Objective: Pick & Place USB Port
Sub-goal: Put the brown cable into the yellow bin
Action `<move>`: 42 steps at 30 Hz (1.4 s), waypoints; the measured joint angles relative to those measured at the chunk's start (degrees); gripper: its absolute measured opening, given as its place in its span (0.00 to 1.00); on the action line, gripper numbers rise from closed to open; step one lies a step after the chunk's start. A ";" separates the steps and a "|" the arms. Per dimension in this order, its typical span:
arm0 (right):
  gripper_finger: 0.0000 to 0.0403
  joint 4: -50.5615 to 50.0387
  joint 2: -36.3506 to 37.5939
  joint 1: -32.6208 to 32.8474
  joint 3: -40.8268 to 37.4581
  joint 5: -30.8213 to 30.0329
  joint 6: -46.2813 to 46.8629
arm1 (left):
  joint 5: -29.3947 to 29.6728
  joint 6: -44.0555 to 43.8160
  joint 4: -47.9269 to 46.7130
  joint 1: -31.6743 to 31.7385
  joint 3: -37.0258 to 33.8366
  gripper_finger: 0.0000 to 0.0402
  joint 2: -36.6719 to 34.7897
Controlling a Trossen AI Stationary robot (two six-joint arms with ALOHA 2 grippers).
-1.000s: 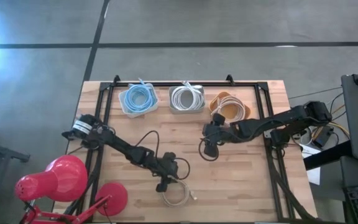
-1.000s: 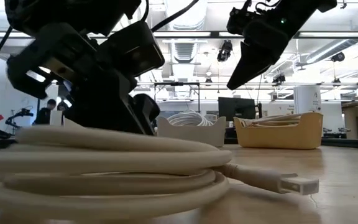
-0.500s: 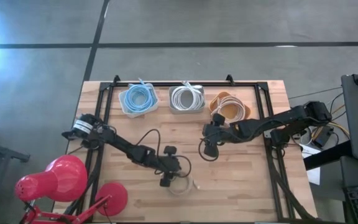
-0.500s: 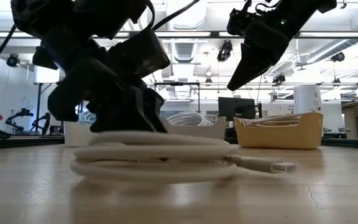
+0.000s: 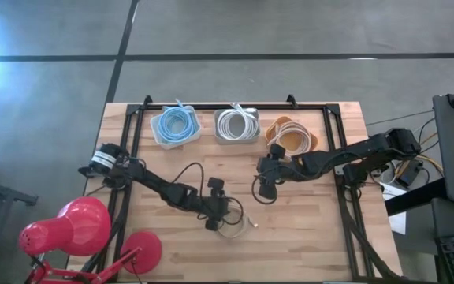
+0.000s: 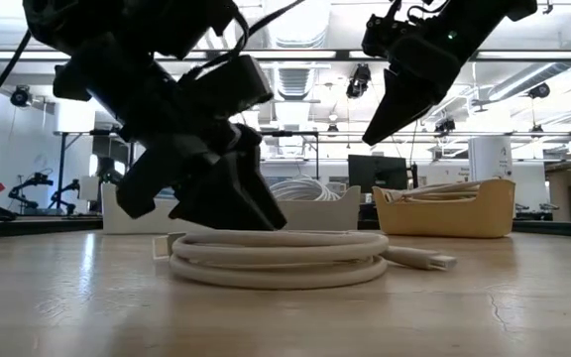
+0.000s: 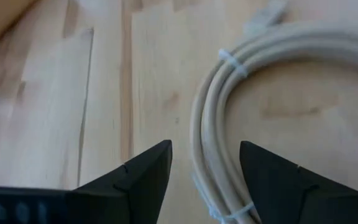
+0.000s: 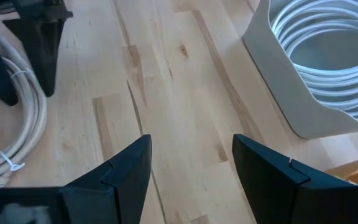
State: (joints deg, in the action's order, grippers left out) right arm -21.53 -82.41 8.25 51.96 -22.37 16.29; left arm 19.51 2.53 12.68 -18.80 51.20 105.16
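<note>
- A coiled white USB cable (image 5: 232,228) lies flat on the wooden table (image 5: 306,237), near its front edge, its plug end (image 6: 432,262) resting on the wood.
- The left gripper (image 5: 214,219) sits low over the coil's edge, fingers spread with the coil's strands between them, not clamped.
- The right gripper (image 5: 265,189) hovers mid-table, fingers apart and empty.
- Along the back stand three bins: blue cable (image 5: 174,125), white cable (image 5: 236,125), yellow bin (image 5: 290,136).
- A red lamp (image 5: 76,229) sits at the table's front left corner.

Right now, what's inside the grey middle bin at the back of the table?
The grey bin holds a coiled white cable, also visible in the right wrist view. Its plug ends show at the bin's back rim; anything beneath the coil is hidden.
</note>
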 joint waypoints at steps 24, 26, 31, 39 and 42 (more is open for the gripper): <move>0.54 24.27 -10.27 0.04 -5.53 12.47 1.84 | 4.84 -4.03 -3.89 3.90 -0.91 0.11 0.22; 0.54 26.56 -12.62 0.04 -5.19 14.53 1.58 | 12.34 -2.94 -4.10 3.97 -0.49 0.11 0.13; 0.54 26.95 -17.56 -0.02 -1.81 14.66 0.80 | 19.25 0.22 -4.28 4.14 1.59 0.13 -0.11; 0.54 26.44 -21.57 0.01 2.48 6.85 -5.25 | 19.65 2.99 -6.22 4.19 4.75 0.14 -0.09; 0.54 26.39 -21.56 0.02 3.17 4.40 -6.11 | 19.80 2.80 -5.48 4.09 4.94 0.13 -0.09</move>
State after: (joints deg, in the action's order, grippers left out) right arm 4.87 -103.97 8.27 55.13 -17.97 10.19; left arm 39.31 5.33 7.20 -14.71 56.14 105.08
